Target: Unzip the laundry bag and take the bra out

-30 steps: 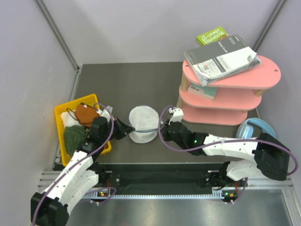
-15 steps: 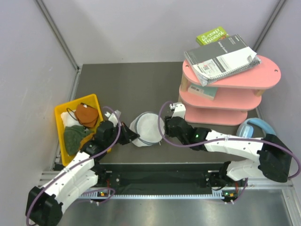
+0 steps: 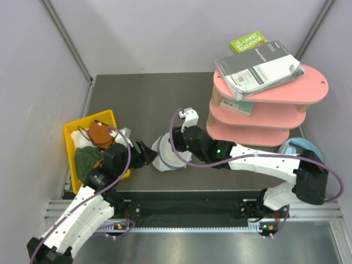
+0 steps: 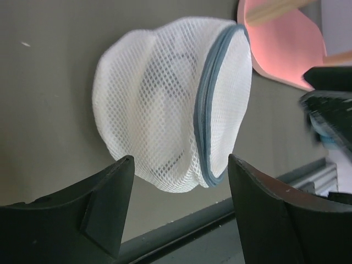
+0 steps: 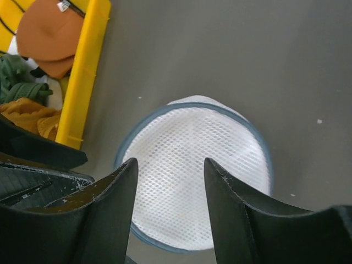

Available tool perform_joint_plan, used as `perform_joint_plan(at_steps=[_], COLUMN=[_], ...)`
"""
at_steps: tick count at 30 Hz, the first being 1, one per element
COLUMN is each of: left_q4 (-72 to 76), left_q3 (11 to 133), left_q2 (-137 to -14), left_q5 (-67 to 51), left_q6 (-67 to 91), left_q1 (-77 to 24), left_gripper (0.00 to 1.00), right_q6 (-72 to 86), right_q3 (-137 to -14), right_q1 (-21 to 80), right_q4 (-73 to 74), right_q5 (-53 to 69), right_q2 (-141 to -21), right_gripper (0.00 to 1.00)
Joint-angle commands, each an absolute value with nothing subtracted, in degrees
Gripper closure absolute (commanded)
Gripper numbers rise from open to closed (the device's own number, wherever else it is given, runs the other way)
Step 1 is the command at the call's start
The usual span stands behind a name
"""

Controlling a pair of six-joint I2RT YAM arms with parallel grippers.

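Note:
The laundry bag (image 3: 163, 160) is a white mesh dome with a grey-blue zipper line round its rim, lying on the dark table near its front edge. In the left wrist view the laundry bag (image 4: 165, 104) stands tilted on edge, its zipper line closed as far as it shows. Only faint grey lines show through the mesh, and the bra is hidden. My left gripper (image 3: 146, 154) (image 4: 179, 165) is open just left of the bag, apart from it. Right over the laundry bag (image 5: 220, 148), my right gripper (image 3: 175, 149) (image 5: 170, 165) hangs open with nothing between its fingers.
A yellow bin (image 3: 70, 132) (image 5: 82, 82) at the left holds a rust-orange cloth (image 3: 100, 133), a dark green cloth (image 3: 85, 159) and pale fabric. A pink tiered shelf (image 3: 264, 118) with books (image 3: 258, 66) stands at the right, pale blue headphones (image 3: 300, 148) beside it.
Both grippers have opened and let go of the bag's rim. The right arm has swung left over the bag. The bag is in about the same spot and now lies tilted.

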State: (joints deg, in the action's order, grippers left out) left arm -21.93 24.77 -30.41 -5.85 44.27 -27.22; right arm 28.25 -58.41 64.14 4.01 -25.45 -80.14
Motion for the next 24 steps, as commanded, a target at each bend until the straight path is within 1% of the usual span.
perform_joint_plan(at_steps=[1,5,11,21,24], left_q4=[-28.90,-31.02,-31.73,-32.70,-32.08], left_q3=[31.36,33.92,36.65,37.62,37.35], left_q2=[-29.00,-30.32,-32.96,-32.52,-32.43], left_q5=[3.06,10.18,13.01,14.68,14.33], left_q6=[40.88,39.38,37.88,36.74,36.65], left_q1=[-27.33,-27.33,-27.16,-27.07,-27.07], left_gripper=[0.27,0.26,0.26,0.26,0.26], right_q6=[26.89,27.33,28.91,31.02,31.20], right_q3=[-63.98,-67.41,-71.80,-71.72,-71.28], right_q1=[65.21,65.74,66.09,66.62,66.62], right_q4=[0.44,0.44,2.98,4.92,4.75], right_q5=[-19.88,-17.76,-17.58,-19.51,-19.60], right_q2=[-84.89,-90.42,-95.97,-97.21,-97.12], right_gripper=[0.49,0.51,0.54,0.59,0.63])
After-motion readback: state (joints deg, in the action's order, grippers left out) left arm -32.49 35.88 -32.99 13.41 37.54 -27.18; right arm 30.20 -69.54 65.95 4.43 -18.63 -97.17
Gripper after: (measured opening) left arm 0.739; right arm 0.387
